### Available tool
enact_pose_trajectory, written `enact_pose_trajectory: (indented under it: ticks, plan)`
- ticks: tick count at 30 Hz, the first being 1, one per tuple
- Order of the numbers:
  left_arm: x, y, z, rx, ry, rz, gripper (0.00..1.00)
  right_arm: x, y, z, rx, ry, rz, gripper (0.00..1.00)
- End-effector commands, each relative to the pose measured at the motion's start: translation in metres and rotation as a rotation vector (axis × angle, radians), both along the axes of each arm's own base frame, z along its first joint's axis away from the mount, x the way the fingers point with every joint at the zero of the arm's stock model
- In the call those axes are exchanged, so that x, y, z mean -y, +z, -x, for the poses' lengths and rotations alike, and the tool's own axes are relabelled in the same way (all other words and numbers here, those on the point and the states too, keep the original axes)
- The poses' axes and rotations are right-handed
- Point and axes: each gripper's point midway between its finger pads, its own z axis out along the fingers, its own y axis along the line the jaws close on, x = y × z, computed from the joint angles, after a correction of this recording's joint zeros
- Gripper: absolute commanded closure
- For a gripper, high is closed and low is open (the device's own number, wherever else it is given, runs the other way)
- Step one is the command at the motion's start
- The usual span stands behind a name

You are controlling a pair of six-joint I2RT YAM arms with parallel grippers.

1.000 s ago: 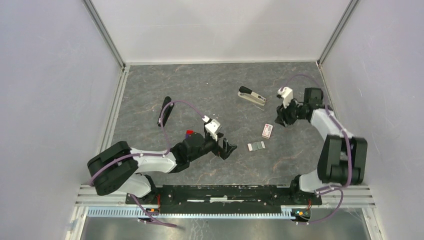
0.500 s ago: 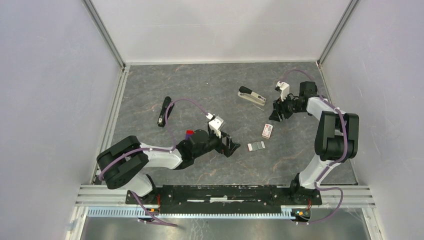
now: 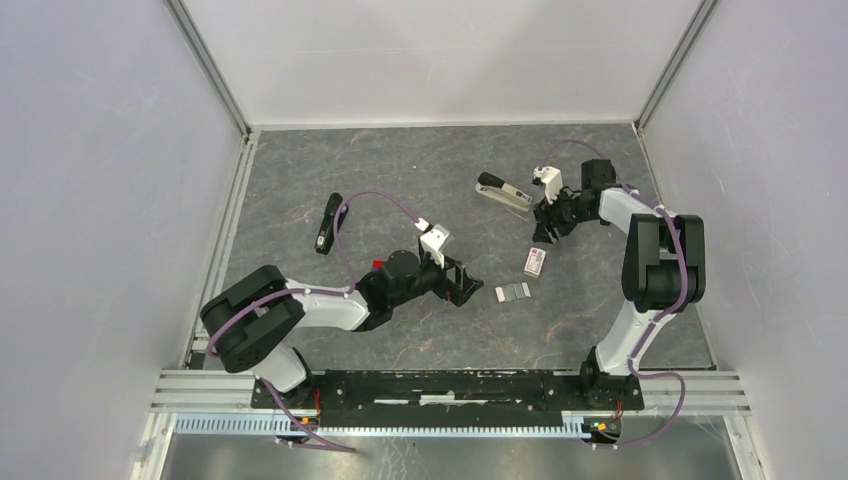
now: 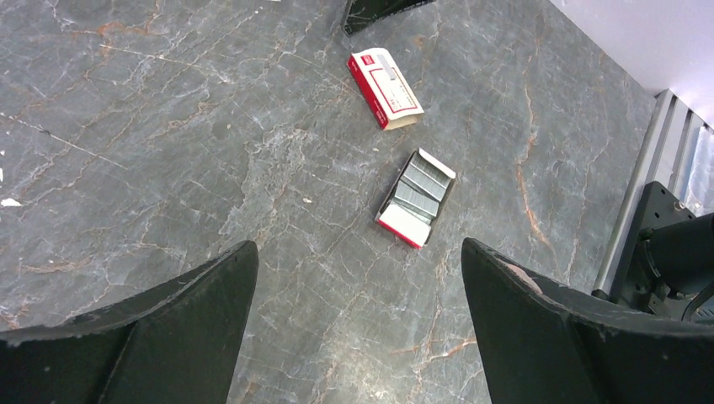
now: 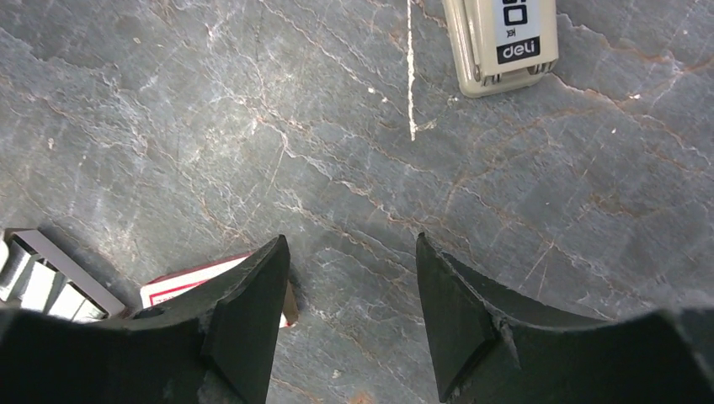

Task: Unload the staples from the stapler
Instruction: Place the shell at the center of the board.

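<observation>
My left claw (image 4: 358, 252) is spread wide, with the ridged silvery staples (image 4: 418, 187) centre frame on the veined grey surface (image 4: 168, 126). My right claw (image 5: 349, 244) is spread too, with the smooth beige-railed stapler (image 5: 505, 38) at upper right.

Dark grey marbled surface (image 3: 400, 170) with rusty veins (a few white scuffs), boxed in by plain pale walls (image 3: 100, 150), metal corner posts (image 3: 211, 68), ribbed aluminium rail (image 3: 430, 425) along the near edge.

Grey, rust-veined marble table (image 3: 400, 170) — red-and-white box (image 4: 385, 88), beige-and-black stapler (image 3: 503, 194).
</observation>
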Motion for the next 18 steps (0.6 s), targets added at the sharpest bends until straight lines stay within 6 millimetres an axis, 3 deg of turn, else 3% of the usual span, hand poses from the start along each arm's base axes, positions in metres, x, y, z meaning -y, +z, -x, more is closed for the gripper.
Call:
enact_pose_trajectory:
  ticks: [1, 18]
  plan:
    - [0.011, 0.017, -0.006, -0.034, -0.001, 0.077, 0.04, 0.007, 0.001, 0.003, 0.029, 0.021, 0.053, 0.37]
    - [0.013, 0.015, -0.016, -0.052, -0.011, 0.056, 0.05, 0.027, 0.005, 0.042, 0.046, -0.032, 0.059, 0.40]
